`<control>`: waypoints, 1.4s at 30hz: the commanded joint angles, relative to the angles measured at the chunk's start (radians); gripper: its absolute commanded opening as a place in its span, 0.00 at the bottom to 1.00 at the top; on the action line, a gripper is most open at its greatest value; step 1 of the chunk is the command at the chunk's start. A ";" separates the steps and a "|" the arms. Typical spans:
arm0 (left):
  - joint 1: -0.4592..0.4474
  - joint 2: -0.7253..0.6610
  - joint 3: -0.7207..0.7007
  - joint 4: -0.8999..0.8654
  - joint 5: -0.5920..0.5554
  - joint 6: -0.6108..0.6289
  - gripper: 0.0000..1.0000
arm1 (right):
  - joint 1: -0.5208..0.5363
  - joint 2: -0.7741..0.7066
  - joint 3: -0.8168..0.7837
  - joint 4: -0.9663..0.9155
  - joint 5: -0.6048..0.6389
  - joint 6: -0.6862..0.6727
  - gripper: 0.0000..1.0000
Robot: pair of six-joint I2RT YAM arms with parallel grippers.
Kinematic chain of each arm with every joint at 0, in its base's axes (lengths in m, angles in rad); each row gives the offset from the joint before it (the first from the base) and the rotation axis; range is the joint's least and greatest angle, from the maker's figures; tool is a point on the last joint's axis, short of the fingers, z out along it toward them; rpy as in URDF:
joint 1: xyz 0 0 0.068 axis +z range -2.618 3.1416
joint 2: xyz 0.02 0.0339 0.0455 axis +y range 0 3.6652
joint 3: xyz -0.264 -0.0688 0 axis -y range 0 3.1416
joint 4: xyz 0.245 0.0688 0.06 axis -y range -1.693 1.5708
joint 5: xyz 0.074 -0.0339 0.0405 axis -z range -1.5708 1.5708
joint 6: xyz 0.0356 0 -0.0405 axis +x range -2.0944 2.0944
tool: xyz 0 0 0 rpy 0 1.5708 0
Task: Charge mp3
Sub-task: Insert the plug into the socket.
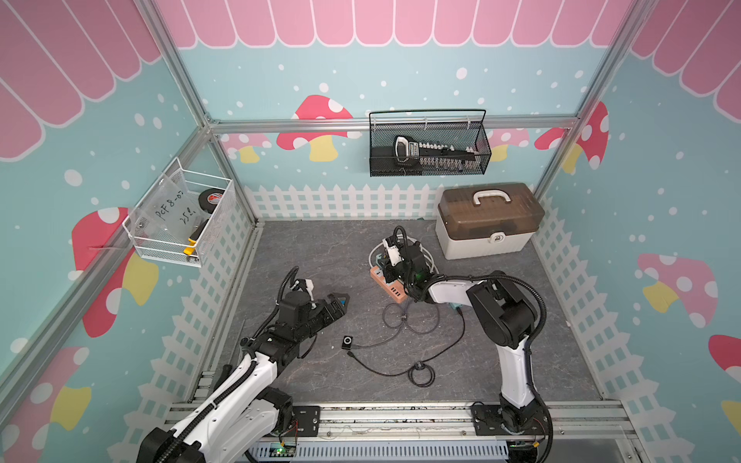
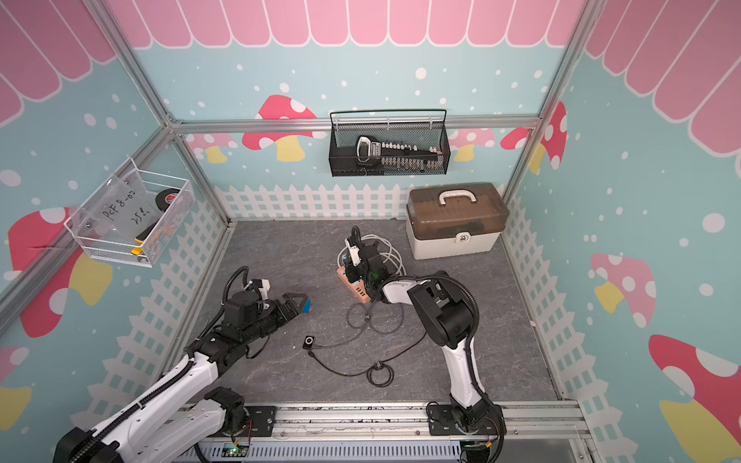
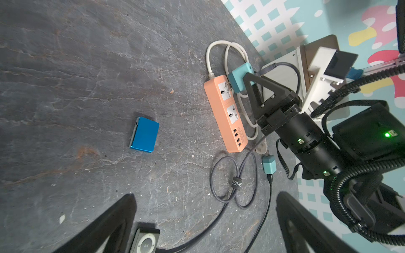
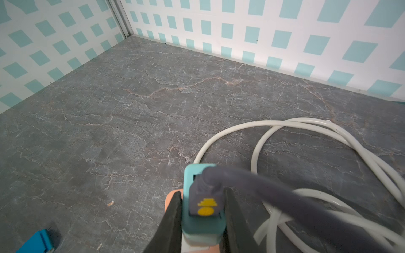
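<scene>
Peach power strip [image 3: 225, 116], teal charger [image 3: 240, 78], blue device [image 3: 144, 134]

Grey marble-look desk [image 1: 320, 248], fenced by white picket-print walls. Far right corner: white storage box [image 1: 487, 224] with brown lid, upright. Mid-back: orange power strip [image 3: 228, 122] lying flat, its white cord [image 3: 210, 54] looped behind it. Just in front of the strip: coiled grey cable [image 3: 236, 185], one end running to small silver mp3 player [image 1: 347, 342], which lies face up nearer the front. Black cable [image 1: 419, 365] lies coiled in front, near the player. Teal charger [image 3: 269, 165] lies by the strip's end. Blue flat device [image 3: 144, 134] lies left of the strip, apart
</scene>
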 commanded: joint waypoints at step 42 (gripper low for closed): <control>0.008 0.134 0.137 -0.235 -0.127 -0.053 0.99 | 0.112 -0.035 0.014 -0.400 0.147 -0.014 0.22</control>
